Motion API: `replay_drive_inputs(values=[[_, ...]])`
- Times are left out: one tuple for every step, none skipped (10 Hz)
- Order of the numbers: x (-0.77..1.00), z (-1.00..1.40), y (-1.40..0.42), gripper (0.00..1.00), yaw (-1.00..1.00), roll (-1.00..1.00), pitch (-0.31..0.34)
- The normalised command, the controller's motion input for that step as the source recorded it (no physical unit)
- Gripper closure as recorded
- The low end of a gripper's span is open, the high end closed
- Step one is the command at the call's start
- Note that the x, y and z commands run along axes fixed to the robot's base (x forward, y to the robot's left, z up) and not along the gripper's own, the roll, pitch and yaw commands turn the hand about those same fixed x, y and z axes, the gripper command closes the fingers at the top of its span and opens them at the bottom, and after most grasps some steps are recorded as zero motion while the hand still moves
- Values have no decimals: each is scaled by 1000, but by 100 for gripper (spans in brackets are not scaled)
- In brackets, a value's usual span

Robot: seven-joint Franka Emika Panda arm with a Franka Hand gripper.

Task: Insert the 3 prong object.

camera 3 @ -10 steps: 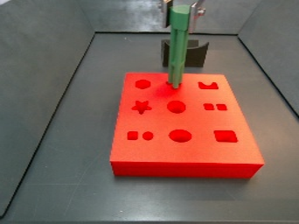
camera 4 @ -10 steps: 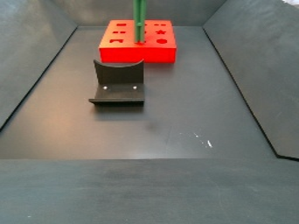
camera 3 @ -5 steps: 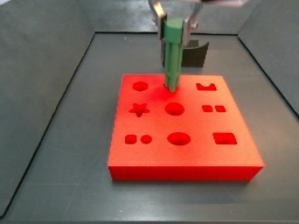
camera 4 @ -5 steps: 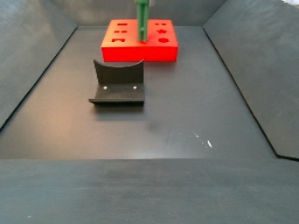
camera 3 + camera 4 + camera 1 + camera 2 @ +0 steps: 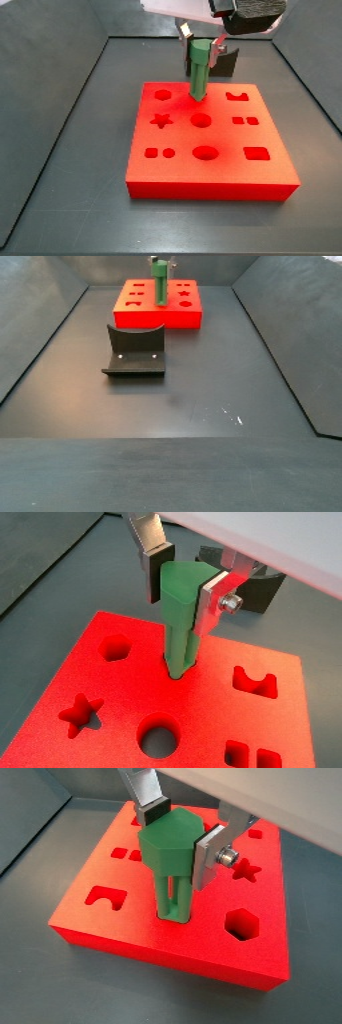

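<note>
Upright, the 3 prong object (image 5: 171, 868) stands in the gripper (image 5: 181, 836).

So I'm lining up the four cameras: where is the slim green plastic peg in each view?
Wrist view: green peg, centre, between the hand's plates.
Wrist view: centre, standing in the block.
Side view: upper middle.
Side view: top centre.
Shared landmark: the red plastic block.

End effector (image 5: 183, 584): flat silver plates, dark pads, one screw.
</note>
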Motion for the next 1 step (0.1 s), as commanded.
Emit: replay_drive_inputs(values=[[0,0,0,100,0,0,0]])
